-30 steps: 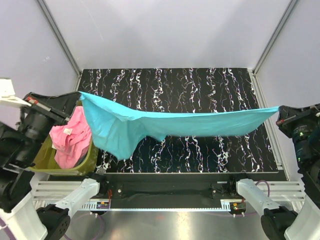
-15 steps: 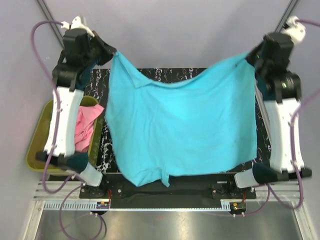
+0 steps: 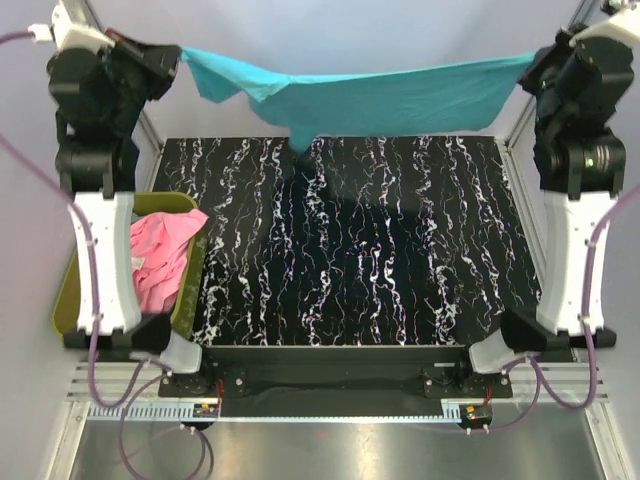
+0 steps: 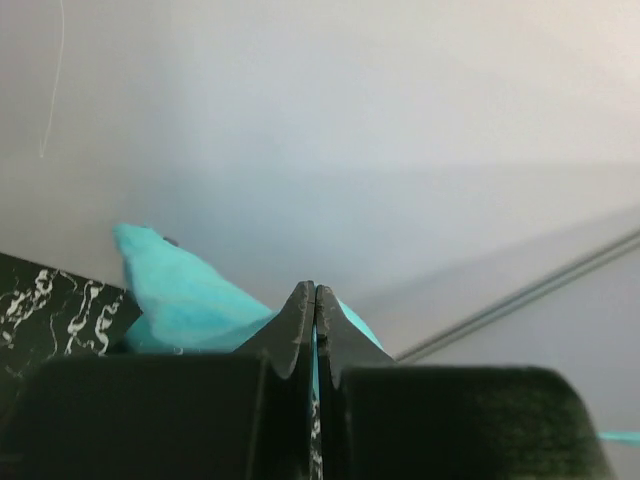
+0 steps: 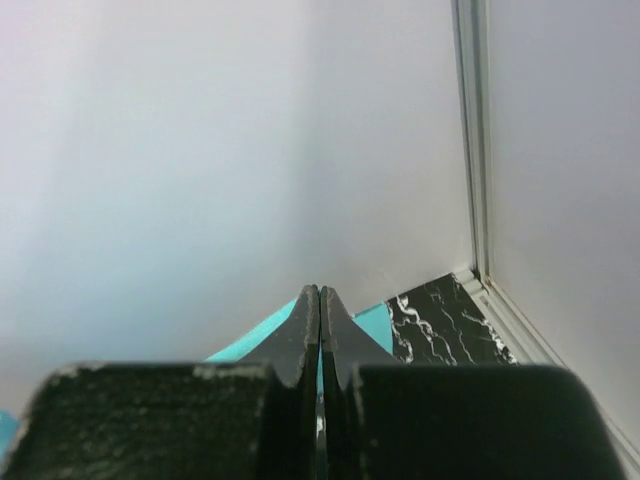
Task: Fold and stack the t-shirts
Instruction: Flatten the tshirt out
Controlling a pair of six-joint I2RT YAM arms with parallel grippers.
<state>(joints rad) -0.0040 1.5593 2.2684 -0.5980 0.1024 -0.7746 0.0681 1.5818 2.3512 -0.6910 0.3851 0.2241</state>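
Surface: a flat black tabletop streaked with white marble-like veins (image 3: 400,260) fills the middle of the cell; a soft shadow lies across its far middle
Room: pale grey-lilac walls (image 3: 350,25) close the far side and both flanks, with a silver aluminium frame post (image 5: 470,150) running up the far right corner
Near edge: a ribbed silver metal rail (image 3: 330,410) lies along the near side of the table, between the two arm bases
Bin: an olive-green plastic bin (image 3: 66,300) sits off the left edge of the table, just beside the left arm
Pink shirt: a crumpled pink cloth t-shirt (image 3: 160,260) lies heaped in the bin, rising above its right rim
Turquoise shirt, place: a plain bright turquoise-cyan cloth t-shirt (image 3: 400,100) hangs in the air over the far edge of the table, strung from left to right between the two grippers
Turquoise shirt, look: seen almost edge-on as one long band, smooth and taut at both ends, sagging a little in the middle; one loose pointed fold droops left of centre, and a small flap hangs near the left end
Left gripper (image 4: 315,300): raised high at the far left, jaws pressed together on the left end of the turquoise shirt
Right gripper (image 5: 319,300): raised high at the far right, jaws clamped on the shirt's right end
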